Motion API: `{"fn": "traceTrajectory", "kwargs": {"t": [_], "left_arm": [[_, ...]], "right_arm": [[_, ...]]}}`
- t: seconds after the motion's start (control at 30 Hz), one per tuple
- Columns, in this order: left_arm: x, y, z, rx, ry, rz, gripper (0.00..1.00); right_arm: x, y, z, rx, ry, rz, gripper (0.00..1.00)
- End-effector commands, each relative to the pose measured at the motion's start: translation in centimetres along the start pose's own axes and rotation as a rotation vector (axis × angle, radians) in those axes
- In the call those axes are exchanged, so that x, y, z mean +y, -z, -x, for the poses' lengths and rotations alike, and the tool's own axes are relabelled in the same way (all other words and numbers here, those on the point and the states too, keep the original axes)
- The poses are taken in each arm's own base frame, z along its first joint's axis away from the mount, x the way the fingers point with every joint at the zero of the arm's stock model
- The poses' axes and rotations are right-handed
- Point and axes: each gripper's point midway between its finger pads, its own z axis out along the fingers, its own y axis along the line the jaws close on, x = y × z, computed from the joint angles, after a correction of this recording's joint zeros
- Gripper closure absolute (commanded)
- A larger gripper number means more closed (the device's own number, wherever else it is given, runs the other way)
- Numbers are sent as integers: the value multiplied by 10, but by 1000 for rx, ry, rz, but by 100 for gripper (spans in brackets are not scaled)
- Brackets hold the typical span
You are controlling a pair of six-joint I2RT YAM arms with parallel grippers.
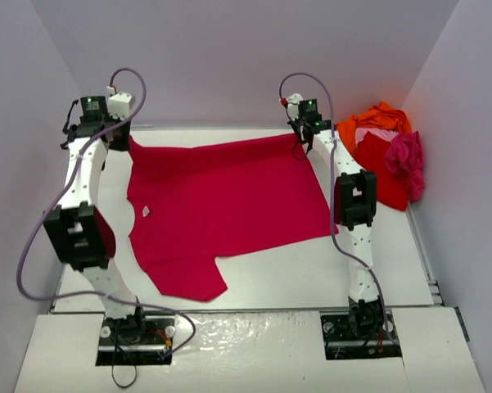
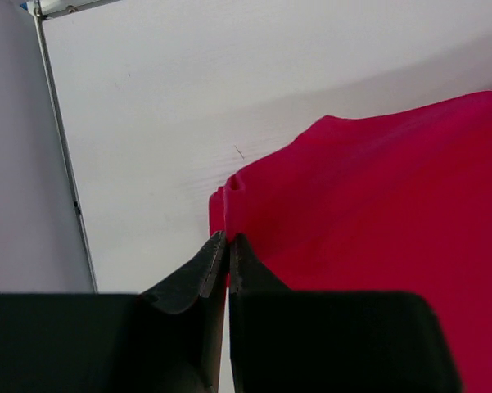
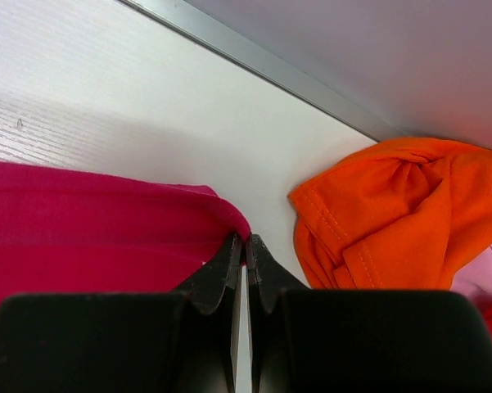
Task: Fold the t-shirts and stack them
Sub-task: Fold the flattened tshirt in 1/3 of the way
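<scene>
A crimson pink-red t-shirt [image 1: 221, 205] lies spread across the white table, one sleeve pointing to the near edge. My left gripper [image 1: 124, 141] is at its far left corner, shut on the cloth's edge; in the left wrist view the red corner [image 2: 237, 192] rises into the closed tips of the left gripper [image 2: 227, 239]. My right gripper [image 1: 299, 141] is at the far right corner; in the right wrist view the right gripper [image 3: 244, 239] pinches a fold of the shirt [image 3: 106, 237].
At the far right of the table lies a pile of t-shirts: orange [image 1: 376, 119], pale pink [image 1: 375, 133], red [image 1: 389, 176] and magenta [image 1: 405, 160]. The orange one [image 3: 393, 213] lies just right of my right fingers. Walls enclose the table on three sides.
</scene>
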Motion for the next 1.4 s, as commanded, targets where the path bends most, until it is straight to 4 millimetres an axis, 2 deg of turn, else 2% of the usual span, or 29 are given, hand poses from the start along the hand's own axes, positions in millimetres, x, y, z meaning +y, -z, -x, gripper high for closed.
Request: {"fn": "traceTrajectory", "kwargs": {"t": [0.0,0.23,0.4,0.53,0.83,1.0,1.23,1.37], "left_arm": [[-12,72,33,-127,-55,5,100],[-48,103,6,-87,-76,-51,100],[-58,101,-22,-12,-69,-75,100],[-64,100,-33,7,-58,-99,100],[-69,108,-41,26,-55,-113,100],[-69,112,-48,38,-66,-108,100],[-68,114,-49,34,-65,-97,100],[-67,115,-50,35,-65,-91,100]], "right_arm": [[-35,29,39,-103,-6,-81,100],[-33,35,39,-110,-4,-58,100],[-31,39,38,-112,3,-48,100],[-33,42,38,-113,20,-55,100],[-38,51,44,-135,33,-58,100],[-36,67,47,-149,36,-36,100],[-26,93,32,-128,81,11,100],[-7,108,22,-112,140,81,100]]}}
